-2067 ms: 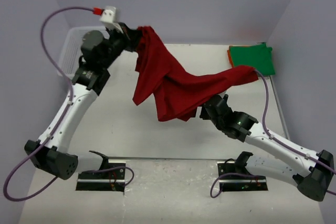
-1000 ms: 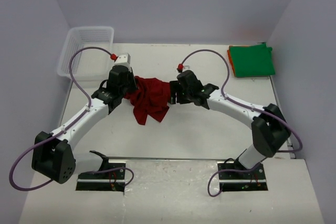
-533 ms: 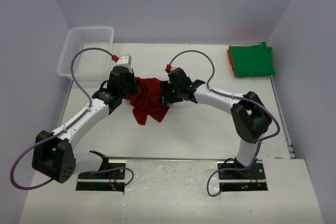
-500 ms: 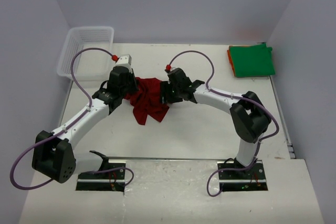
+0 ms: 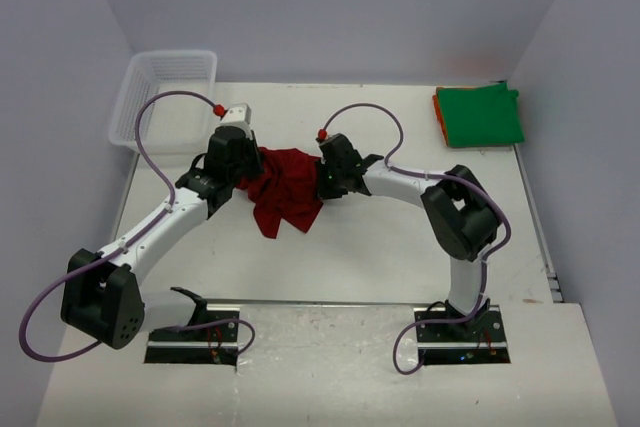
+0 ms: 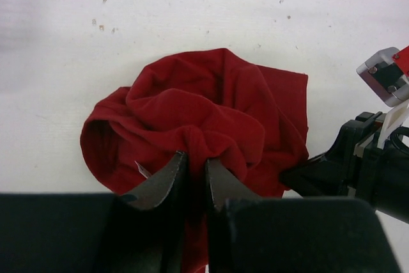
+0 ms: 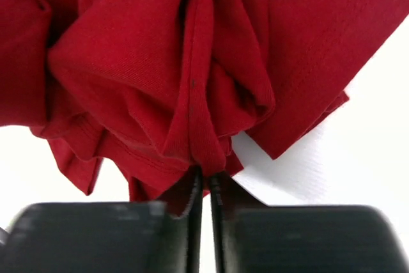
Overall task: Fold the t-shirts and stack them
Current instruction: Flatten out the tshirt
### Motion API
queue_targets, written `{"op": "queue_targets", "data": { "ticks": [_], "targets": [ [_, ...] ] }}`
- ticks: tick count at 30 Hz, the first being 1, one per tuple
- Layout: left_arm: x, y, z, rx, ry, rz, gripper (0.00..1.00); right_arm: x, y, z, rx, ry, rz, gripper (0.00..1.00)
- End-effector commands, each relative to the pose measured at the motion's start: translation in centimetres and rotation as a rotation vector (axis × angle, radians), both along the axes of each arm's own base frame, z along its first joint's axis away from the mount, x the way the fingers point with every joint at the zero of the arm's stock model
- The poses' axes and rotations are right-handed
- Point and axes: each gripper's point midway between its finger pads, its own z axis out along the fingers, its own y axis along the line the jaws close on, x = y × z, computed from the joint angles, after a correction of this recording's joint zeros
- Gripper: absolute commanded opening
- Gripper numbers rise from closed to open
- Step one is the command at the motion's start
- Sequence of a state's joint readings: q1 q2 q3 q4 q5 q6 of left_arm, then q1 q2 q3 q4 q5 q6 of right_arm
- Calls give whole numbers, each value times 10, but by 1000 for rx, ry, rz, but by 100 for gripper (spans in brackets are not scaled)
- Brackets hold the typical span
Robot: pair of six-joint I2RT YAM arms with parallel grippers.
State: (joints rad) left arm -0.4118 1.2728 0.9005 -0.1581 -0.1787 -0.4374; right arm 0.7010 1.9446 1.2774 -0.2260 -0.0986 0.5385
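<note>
My right gripper (image 7: 203,177) has just closed: its fingers, wide apart a second ago, now pinch a ridge of the dark red shirt (image 5: 288,187) bunched directly ahead of them. The left gripper (image 6: 195,158) stays clamped on another fold at its own fingertips. So both arms now hold the shirt (crumpled between them), and I judge it ready to be drawn out flat for folding. Whether either pinch has a hem I cannot tell. The green shirt (image 5: 480,115) lies folded, well beyond the right fingers.
</note>
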Motion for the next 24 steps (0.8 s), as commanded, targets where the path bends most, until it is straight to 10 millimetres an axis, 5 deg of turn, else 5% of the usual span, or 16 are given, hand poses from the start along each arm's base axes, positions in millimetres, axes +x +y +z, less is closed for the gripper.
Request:
{"op": "queue_targets", "data": {
  "ticks": [1,9,13,14,17,24],
  "targets": [
    [4,2,6,2,-39,-2,16,13,8,22,45,-49,-6,0],
    [7,6,-9,37,-1,21,24,10,-15,88,10,-166,-1,0],
    [9,3,-30,44,50,17,41,-1,-25,129,35,-211,-3,0],
    [8,3,-35,47,62,18,58,-3,-27,133,36,-216,-5,0],
    [3,4,-50,54,102,23,87,-11,-37,140,28,-224,-16,0],
    [-27,10,-50,61,110,22,93,-24,-50,128,8,-205,-12,0]
  ]
}}
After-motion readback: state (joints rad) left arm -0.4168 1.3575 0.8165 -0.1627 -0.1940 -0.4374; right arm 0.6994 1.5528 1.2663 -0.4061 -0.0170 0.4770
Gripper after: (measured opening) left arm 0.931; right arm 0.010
